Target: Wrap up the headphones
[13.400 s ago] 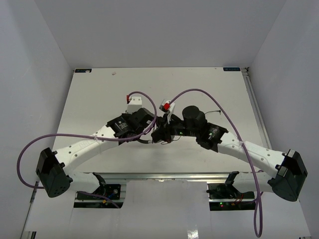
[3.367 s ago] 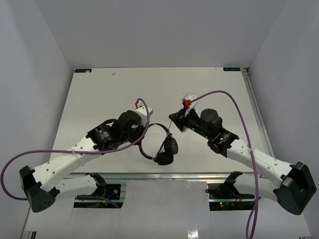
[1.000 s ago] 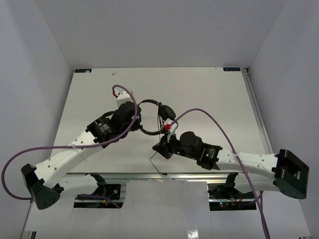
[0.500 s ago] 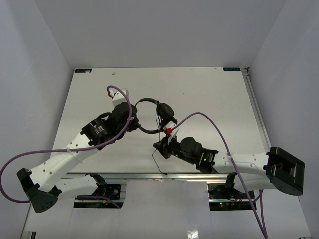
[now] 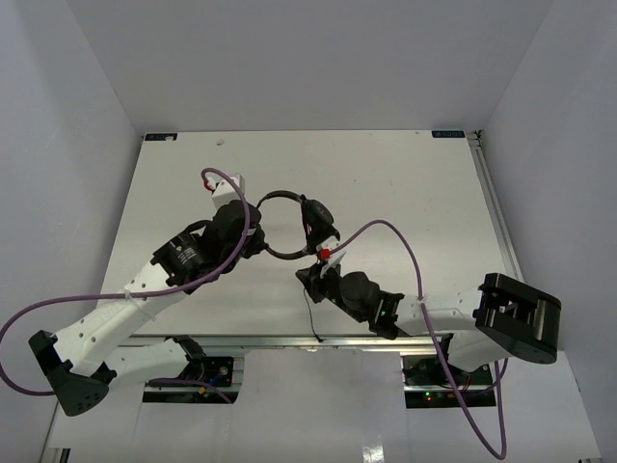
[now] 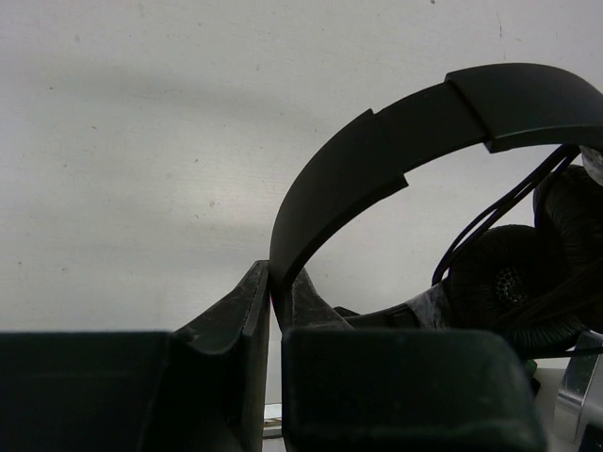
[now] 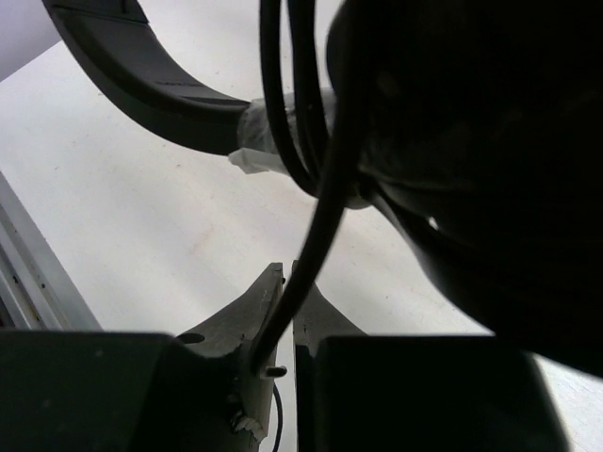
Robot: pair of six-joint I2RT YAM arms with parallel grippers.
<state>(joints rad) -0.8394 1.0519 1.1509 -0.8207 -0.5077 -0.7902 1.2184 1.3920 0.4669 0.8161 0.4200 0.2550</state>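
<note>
The black headphones [image 5: 289,227] are held above the table's middle, headband arched left, earcups [image 5: 318,220] on the right. My left gripper [image 5: 258,231] is shut on the headband [image 6: 377,151], pinched between its fingertips in the left wrist view. My right gripper [image 5: 307,278] sits just below the earcups and is shut on the thin dark cord [image 7: 320,217], which runs up from between its fingers to loops beside the earcup [image 7: 471,141]. The loose cord end [image 5: 313,323] trails toward the table's near edge.
Purple robot cables [image 5: 386,231] arc over both arms. The white table [image 5: 405,183] has a metal rail at its near edge [image 5: 289,340] and white walls around it.
Over the last second my right gripper has moved down toward the table with the cord. My left gripper has carried the headphones a little up and left.
</note>
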